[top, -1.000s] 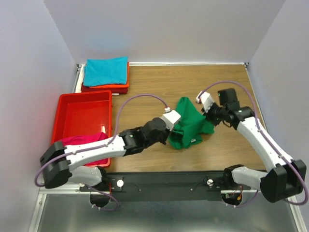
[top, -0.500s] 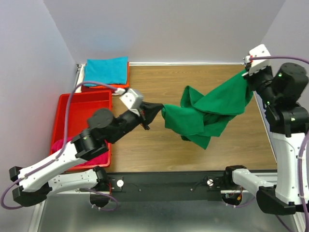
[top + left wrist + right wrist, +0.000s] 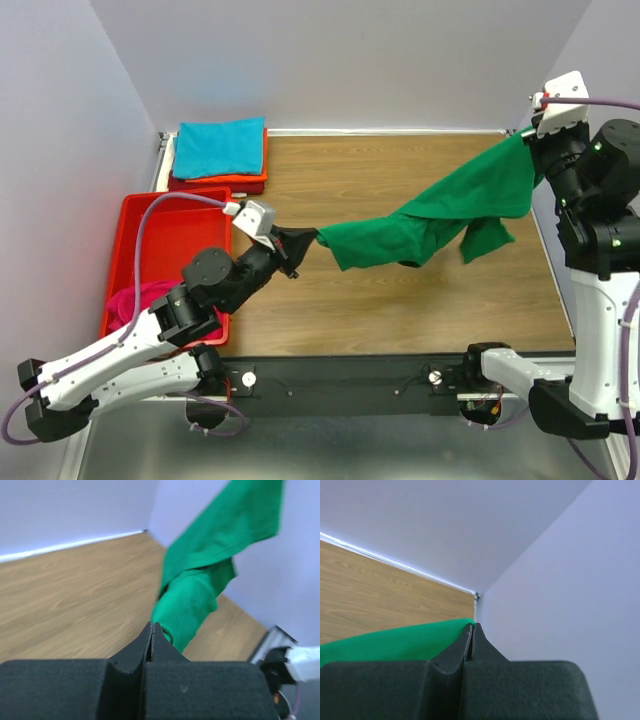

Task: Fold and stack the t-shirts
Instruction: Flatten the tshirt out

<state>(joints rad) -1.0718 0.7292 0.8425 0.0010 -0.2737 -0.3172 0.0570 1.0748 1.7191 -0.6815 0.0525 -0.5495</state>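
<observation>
The green t-shirt [image 3: 440, 220] hangs stretched in the air between both arms, above the wooden table. My left gripper [image 3: 312, 238] is shut on its left end, seen close up as green cloth [image 3: 192, 595] at the left gripper's [image 3: 151, 625] tips. High at the right wall, my right gripper [image 3: 530, 140] is shut on the other end; green cloth [image 3: 395, 642] runs from the right gripper's [image 3: 472, 626] tips. A folded stack sits at the back left: teal t-shirt [image 3: 218, 147] on orange [image 3: 235, 179] on dark red [image 3: 215, 186]. A magenta t-shirt [image 3: 150, 300] lies in the red tray.
The red plastic tray [image 3: 170, 230] stands at the left, under my left arm. Walls close the table on the left, back and right. The wooden tabletop [image 3: 400, 300] lies below the hanging cloth.
Both grippers lifted the green t-shirt off the table and pulled apart, the right one up to the far right, the left one back leftward. The shirt went from a heap to a stretched span.
</observation>
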